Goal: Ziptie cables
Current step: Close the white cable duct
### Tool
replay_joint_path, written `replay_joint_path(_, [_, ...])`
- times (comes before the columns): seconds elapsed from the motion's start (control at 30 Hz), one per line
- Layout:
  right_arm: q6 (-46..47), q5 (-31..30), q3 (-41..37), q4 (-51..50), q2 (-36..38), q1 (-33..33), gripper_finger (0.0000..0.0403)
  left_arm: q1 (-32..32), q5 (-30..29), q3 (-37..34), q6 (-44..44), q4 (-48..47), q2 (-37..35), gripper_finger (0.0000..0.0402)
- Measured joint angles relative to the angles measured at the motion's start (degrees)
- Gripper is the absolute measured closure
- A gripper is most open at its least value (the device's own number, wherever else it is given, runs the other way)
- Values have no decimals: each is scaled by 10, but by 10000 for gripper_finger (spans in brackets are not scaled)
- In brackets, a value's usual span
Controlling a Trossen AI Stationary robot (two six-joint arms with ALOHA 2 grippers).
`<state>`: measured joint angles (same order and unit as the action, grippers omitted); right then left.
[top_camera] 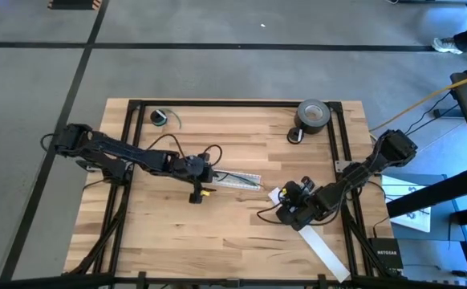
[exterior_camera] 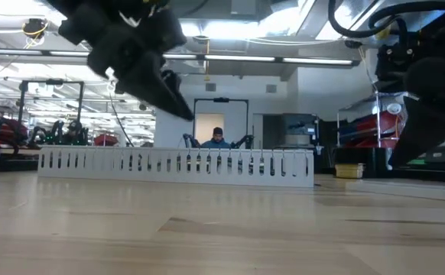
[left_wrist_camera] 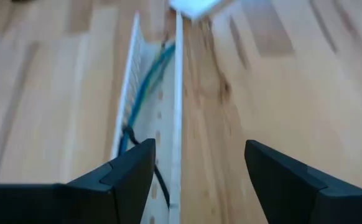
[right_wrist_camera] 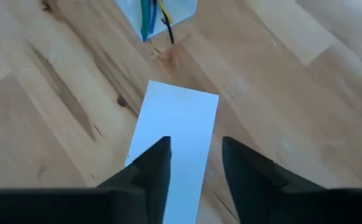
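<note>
A white slotted channel (top_camera: 237, 180) lies along the table's middle and also shows in the low view (exterior_camera: 177, 164). The cables (left_wrist_camera: 147, 87), green, blue and pale wires, lie inside it; their ends (right_wrist_camera: 148, 18) stick out of its right end. A thin black strand (left_wrist_camera: 159, 180) lies in the channel too; I cannot tell whether it is a ziptie. My left gripper (top_camera: 208, 180) is open above the channel's middle. My right gripper (top_camera: 290, 202) is open over a flat white strip (right_wrist_camera: 178, 118). My right gripper stands over the flat white strip's end (right_wrist_camera: 181, 134) nearest the channel, its fingers pointing down and forward along the strip. Whether the fingertips touch the strip, I cannot tell. The strip lies flat on the table.
A dark tape roll (top_camera: 314, 114) stands at the far right and a small coil with a green wire (top_camera: 161, 118) at the far left. Black frame rails (top_camera: 338, 144) run along the table's edges. A person (exterior_camera: 217, 137) sits far behind the table.
</note>
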<state>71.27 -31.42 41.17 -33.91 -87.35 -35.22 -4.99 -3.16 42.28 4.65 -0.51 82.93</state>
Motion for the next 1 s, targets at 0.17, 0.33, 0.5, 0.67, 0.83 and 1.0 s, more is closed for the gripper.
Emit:
replay_joint_path(0.17, [8, 28, 1, -2, 1, 0, 301, 3, 0, 5, -12, 3, -7, 169])
replay_joint_path(0.33, [33, 41, -3, 27, 0, -1, 246, 3, 0, 4, -19, 4, -7, 169])
replay_joint_path(0.5, [2, 11, -46, 146, -1, -1, 160, 3, 3, 4, -33, 3, -7, 169])
replay_joint_path(0.67, [3, -16, -80, 168, -1, -1, 98, 1, 6, 4, -38, 1, -7, 169])
replay_joint_path(0.83, [-25, -69, -95, 225, -20, -37, 74, 1, 7, 4, -56, 1, -7, 169])
replay_joint_path(1.0, [-11, -117, -95, 236, -54, -73, 72, 2, 6, 4, -63, 3, -7, 169])
